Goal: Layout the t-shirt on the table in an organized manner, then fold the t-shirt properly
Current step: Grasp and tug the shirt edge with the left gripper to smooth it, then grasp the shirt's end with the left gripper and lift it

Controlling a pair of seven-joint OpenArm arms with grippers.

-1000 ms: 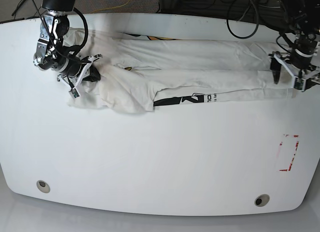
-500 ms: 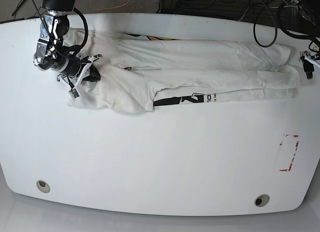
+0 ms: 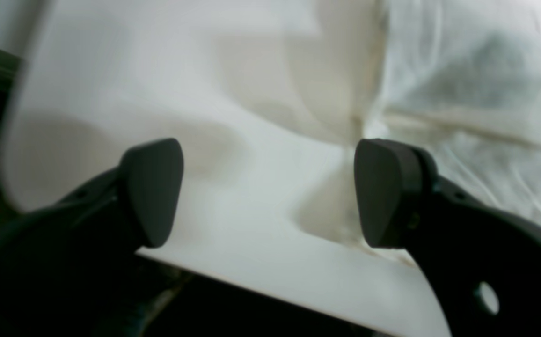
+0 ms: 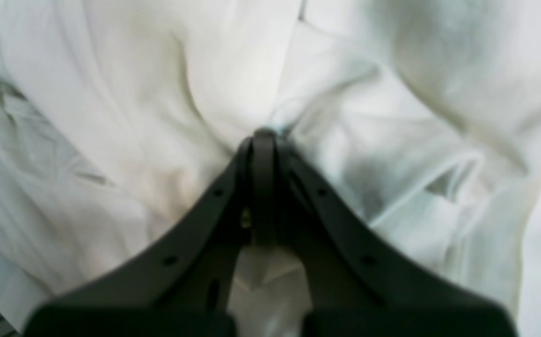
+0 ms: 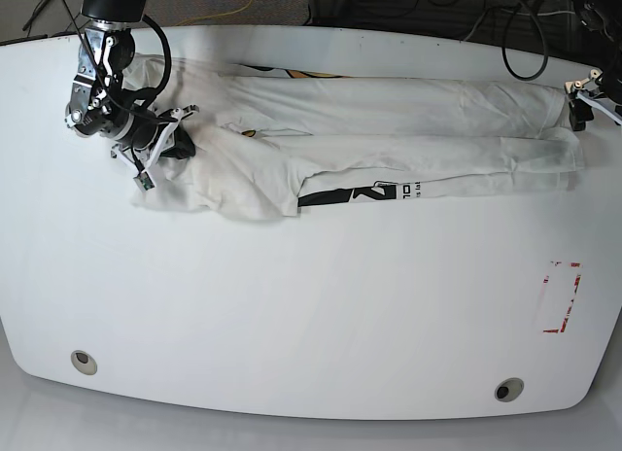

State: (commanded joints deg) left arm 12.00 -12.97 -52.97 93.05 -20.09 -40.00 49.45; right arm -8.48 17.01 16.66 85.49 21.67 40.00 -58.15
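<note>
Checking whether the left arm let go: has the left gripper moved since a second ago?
Yes. The left gripper has pulled up and rightward off the t-shirt, away from the red tape mark.

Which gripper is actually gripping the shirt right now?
The right gripper, shut on the t-shirt; the left gripper is open, empty, at the table edge.

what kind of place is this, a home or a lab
Probably a robotics lab: a white table marked with red tape, loose cables on the floor behind, and two robot arms handling a t-shirt.
</note>
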